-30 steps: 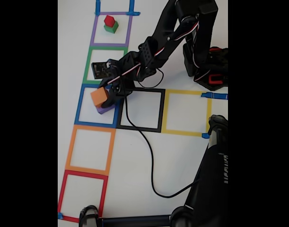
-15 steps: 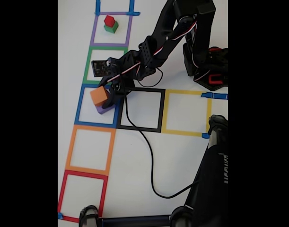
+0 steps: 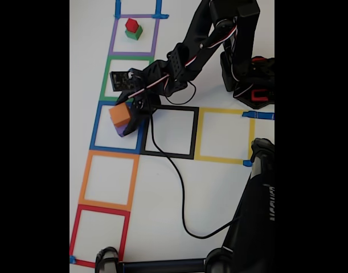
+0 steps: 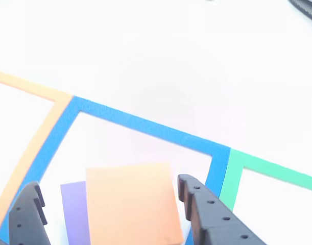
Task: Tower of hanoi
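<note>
Fixed view: orange block [image 3: 119, 115] inside the blue square [image 3: 97, 126], upper right part, sitting over a purple block [image 3: 124, 131] whose edge peeks out below and to the right. Red block [image 3: 132, 24] stacked on a green block [image 3: 134, 34] in the purple square [image 3: 113, 35] at the top of the column, well apart. Green square [image 3: 108, 71], orange square [image 3: 86, 179], red square [image 3: 76, 230], black square [image 3: 193, 133] and yellow square [image 3: 226, 159] bare inside. White bench [image 3: 162, 193] throughout.

Gripper [image 3: 130, 115] reaching down-left from the arm base [image 3: 252, 85], right at the orange block. Other view: fingers [image 4: 204, 209] spread either side of the orange block [image 4: 133, 201], one dark tip left, one right. Gap visible on the left side; right tip close to or touching the block edge. Cannot tell whether squeezing or let go.

Step in hand, as a guess: either placing orange onto purple or about to lift it off; no telling which from this. Next move calls for a straight vertical path, so the purple block [image 4: 74, 212] below stays put.

Orientation: orange block roughly cubic, no clear long axis. Rotated slightly against the tape lines in the fixed view, flat top face up. Offset from the purple block, not squared over it.
</note>
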{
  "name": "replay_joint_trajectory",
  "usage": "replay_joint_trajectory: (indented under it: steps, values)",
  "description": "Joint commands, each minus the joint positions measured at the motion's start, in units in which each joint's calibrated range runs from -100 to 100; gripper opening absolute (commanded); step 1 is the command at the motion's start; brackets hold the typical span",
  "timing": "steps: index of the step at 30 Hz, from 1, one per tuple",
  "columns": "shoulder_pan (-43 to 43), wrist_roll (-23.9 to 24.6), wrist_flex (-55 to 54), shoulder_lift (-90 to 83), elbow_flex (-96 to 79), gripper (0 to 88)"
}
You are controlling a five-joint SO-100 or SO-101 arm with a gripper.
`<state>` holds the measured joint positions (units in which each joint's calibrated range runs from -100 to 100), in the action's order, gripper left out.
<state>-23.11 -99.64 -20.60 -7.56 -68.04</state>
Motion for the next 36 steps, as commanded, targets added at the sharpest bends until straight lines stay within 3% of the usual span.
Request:
replay_joint_trajectory:
  steps: [1,6,11,17,21,28,36]
  values:
    - [-0.7,-0.4,-0.5,-6.6,3.2,30.1]
    - [-1.6,-0.4,7.8,-13.6,7.7,23.6]
    - [-0.4,-0.4,20.3,-22.0,11.7,0.2]
    - [6.0,-0.4,42.1,-34.0,13.2,0.0]
    - [12.8,-0.4,65.1,-40.0,21.9,0.0]
    - [25.2,-0.4,92.5,-40.6,43.7,0.0]
    - [36.6,-0.4,116.1,-31.8,77.4,0.0]
